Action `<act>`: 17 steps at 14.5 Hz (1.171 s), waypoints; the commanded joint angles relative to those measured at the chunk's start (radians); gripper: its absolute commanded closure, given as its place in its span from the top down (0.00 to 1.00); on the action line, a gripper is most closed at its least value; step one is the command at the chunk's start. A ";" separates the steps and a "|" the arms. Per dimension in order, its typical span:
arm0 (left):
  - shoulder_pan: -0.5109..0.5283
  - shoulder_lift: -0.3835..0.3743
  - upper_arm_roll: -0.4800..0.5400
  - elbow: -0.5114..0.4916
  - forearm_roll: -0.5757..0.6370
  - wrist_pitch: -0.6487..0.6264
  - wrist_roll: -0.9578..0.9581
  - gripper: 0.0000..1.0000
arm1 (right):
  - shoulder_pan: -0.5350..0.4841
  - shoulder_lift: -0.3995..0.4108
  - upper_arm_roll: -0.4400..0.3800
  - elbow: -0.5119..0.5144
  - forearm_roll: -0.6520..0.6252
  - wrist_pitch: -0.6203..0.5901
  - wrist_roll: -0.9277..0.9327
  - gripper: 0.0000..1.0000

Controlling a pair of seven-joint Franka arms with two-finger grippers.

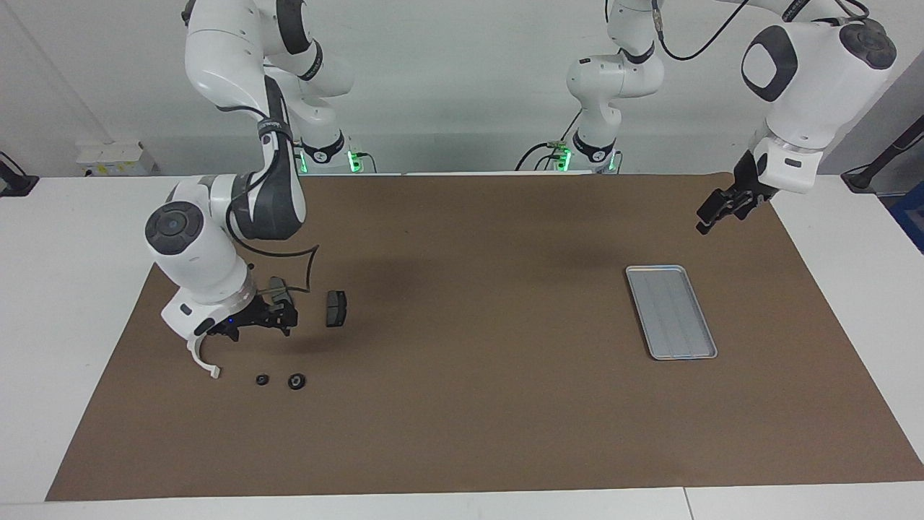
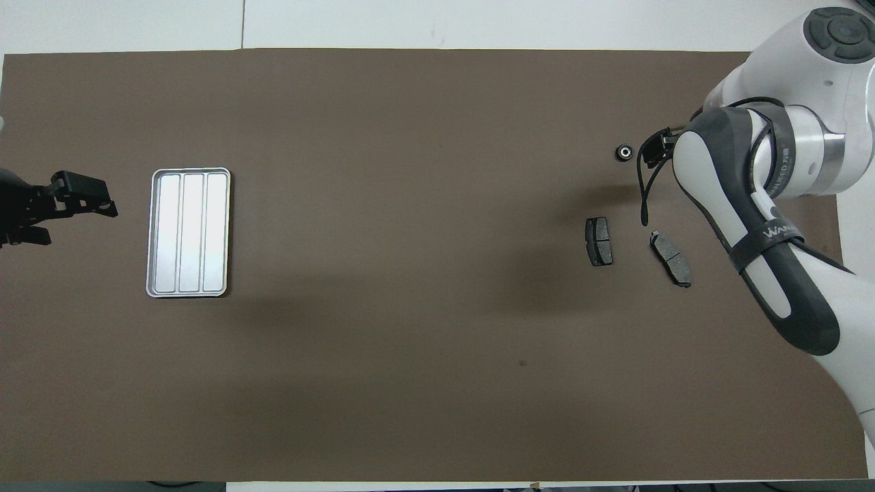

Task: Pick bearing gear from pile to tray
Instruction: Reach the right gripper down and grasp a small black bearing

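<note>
Brown matting (image 1: 469, 419) covers the white counter (image 1: 72, 289), and we read all clock directions on the overhead view, from the middle of the mat.

The pile lies at about 2 o'clock. We count two black round gears there: the larger gear (image 1: 296, 380) (image 2: 623, 152) and, just beside it toward the right arm's end, the smaller gear (image 1: 262, 379), which the arm hides from above. Two dark brake pads (image 1: 336, 308) (image 2: 599, 240) lie at 5 o'clock of the larger gear, nearer to the robots. The white bracket (image 1: 204, 363) is partly covered by the wrist.

The right hand (image 1: 254, 323) hangs low over the mat near the gears. Its fingers are spread and pinch nothing. It touches neither gear.

The tray (image 1: 653, 268) (image 2: 190, 169) sits at 9 o'clock, well apart from the pile, and we see only its ribbed floor inside.

The left hand (image 1: 711, 214) (image 2: 85, 199) hangs idle at 9 o'clock of the tray, over the mat's edge, fingers apart, carrying nothing.
</note>
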 commanded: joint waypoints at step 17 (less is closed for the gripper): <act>-0.009 -0.012 0.010 -0.004 -0.012 0.000 0.007 1.00 | 0.050 0.200 0.008 0.098 -0.026 0.175 0.067 0.91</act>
